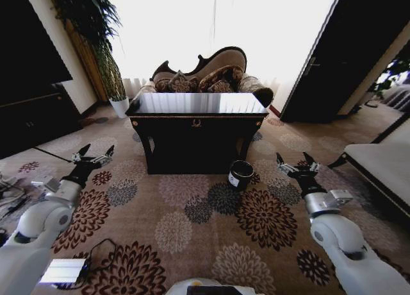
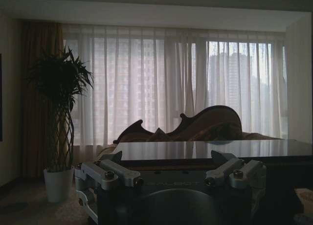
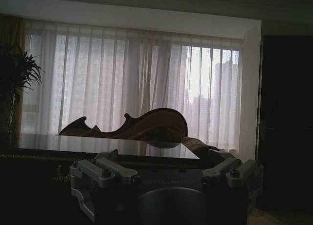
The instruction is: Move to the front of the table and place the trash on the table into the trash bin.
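Observation:
The dark wood table (image 1: 197,124) stands ahead in the middle of the room, its glossy top (image 1: 198,103) reflecting the bright window. No trash can be made out on that top because of the glare. The black trash bin (image 1: 240,174) with a white label stands on the carpet by the table's front right leg. My left gripper (image 1: 93,155) is held out low at the left, open and empty. On the right, my right gripper (image 1: 296,161) is open and empty too, a little right of the bin. Both wrist views look over open fingers (image 2: 105,173) (image 3: 100,170) toward the table top (image 2: 210,149) (image 3: 98,146).
A sofa (image 1: 205,77) stands behind the table before the curtained window. A tall plant in a white pot (image 1: 119,106) is at the back left, a dark cabinet (image 1: 25,115) along the left wall. A pale bench (image 1: 378,163) is at the right. A cable and a box (image 1: 64,269) lie at the near left.

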Controlling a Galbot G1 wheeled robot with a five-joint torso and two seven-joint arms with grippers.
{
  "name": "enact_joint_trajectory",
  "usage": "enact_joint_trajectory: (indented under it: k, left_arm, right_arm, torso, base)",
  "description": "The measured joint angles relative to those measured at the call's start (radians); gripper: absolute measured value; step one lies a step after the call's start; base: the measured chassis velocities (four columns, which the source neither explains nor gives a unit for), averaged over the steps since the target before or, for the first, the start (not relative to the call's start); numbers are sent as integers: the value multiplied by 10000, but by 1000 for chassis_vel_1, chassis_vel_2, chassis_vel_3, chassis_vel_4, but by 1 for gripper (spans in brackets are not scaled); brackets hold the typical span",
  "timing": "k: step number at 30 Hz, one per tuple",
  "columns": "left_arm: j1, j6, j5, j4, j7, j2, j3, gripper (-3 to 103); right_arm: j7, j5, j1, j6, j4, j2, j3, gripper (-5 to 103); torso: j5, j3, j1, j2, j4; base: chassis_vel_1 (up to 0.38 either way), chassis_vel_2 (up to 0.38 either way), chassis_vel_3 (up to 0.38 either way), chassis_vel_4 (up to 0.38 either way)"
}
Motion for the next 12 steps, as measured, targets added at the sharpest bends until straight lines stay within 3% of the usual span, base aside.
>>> enact_joint_trajectory:
  k: [12]
  left_arm:
    - [0,0,-1,1,0,0,0,100]
  right_arm:
    - [0,0,1,0,0,0,0,100]
  torso:
    - [0,1,2,1,0]
  base:
    - [0,0,0,0]
